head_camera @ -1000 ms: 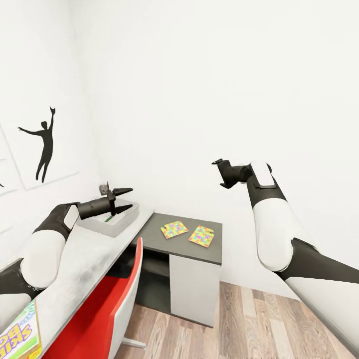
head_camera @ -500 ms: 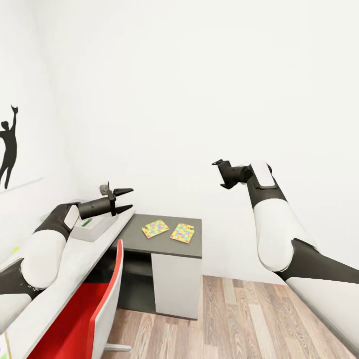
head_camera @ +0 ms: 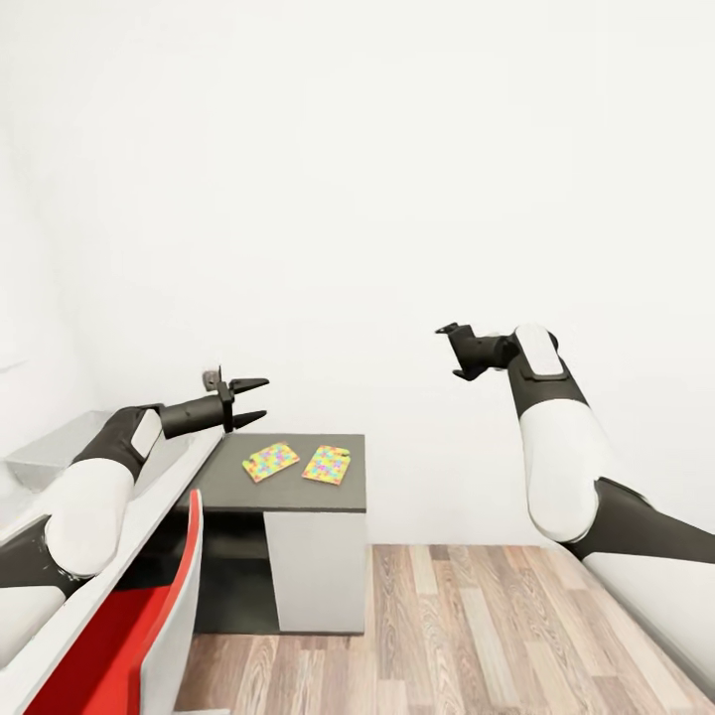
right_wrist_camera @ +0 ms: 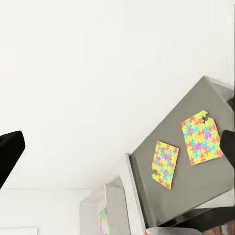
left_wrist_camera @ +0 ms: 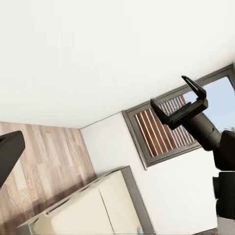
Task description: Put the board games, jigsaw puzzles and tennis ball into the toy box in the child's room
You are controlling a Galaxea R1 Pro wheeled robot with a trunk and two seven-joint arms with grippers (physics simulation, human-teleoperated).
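Observation:
Two jigsaw puzzles (head_camera: 270, 461) (head_camera: 327, 464) lie side by side on the dark grey cabinet top (head_camera: 298, 490) that joins the pale table (head_camera: 149, 501). In the right wrist view the puzzles (right_wrist_camera: 165, 163) (right_wrist_camera: 201, 137) appear from above, with the toy box (right_wrist_camera: 93, 208) beyond them holding a colourful board game (right_wrist_camera: 102, 217). In the head view the toy box (head_camera: 50, 452) sits behind my left arm. My left gripper (head_camera: 253, 399) hovers open above the table's end, left of the puzzles. My right gripper (head_camera: 449, 353) (left_wrist_camera: 178, 100) is open in the air, well right of the cabinet. The tennis ball is out of view.
A red chair (head_camera: 119, 636) is tucked under the table. Wood plank floor (head_camera: 477, 636) stretches to the right of the cabinet. The left wrist view takes in a slatted window (left_wrist_camera: 161, 132) and what looks like the bed (left_wrist_camera: 83, 205).
The camera has swung to the right, so table, cabinet and puzzles have slid left in the picture and the wall silhouette has left it. Both arms hold the same pose, grippers still open.

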